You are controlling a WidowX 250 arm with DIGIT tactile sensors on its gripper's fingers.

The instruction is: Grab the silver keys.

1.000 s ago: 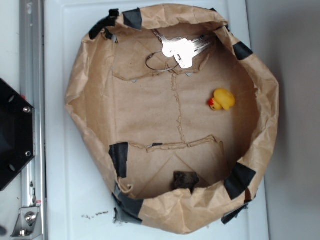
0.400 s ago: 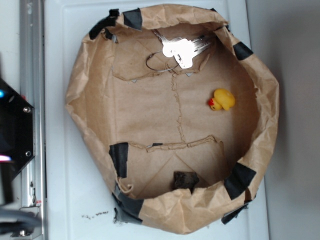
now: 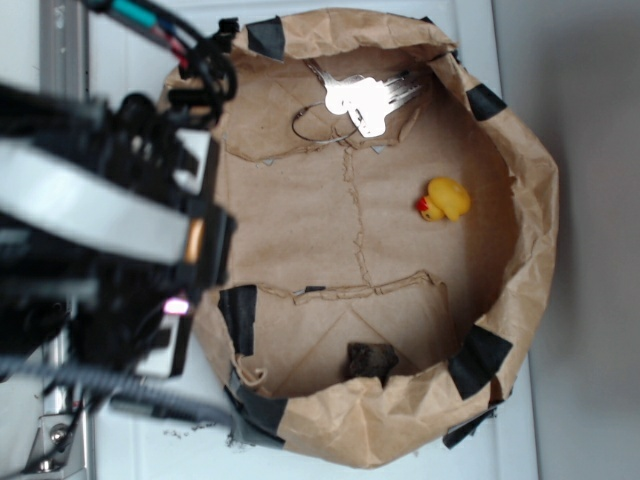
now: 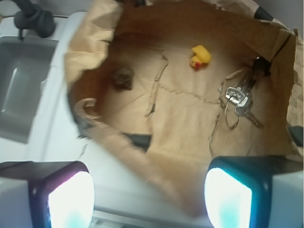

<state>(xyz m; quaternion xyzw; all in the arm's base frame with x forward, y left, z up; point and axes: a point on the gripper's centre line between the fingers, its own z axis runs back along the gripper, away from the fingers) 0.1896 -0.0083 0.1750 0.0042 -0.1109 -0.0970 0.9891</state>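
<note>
Your gripper (image 4: 149, 199) has its fingers (image 4: 71, 199) spread wide with nothing between them, poised over the paper bag's rim (image 4: 118, 142); the silver keys (image 3: 362, 100) lie inside against the far wall, well apart from it

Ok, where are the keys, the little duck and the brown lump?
silver keys (image 3: 362, 100): exterior view, on the flat key heads.
yellow rubber duck (image 3: 447, 198): exterior view, on its body.
dark brown lump (image 3: 370, 360): exterior view, on its top.

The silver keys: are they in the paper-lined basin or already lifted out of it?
In. The silver keys lie flat on the brown paper basin floor near its wall; the gripper hangs apart from them, its fingers wide.
</note>
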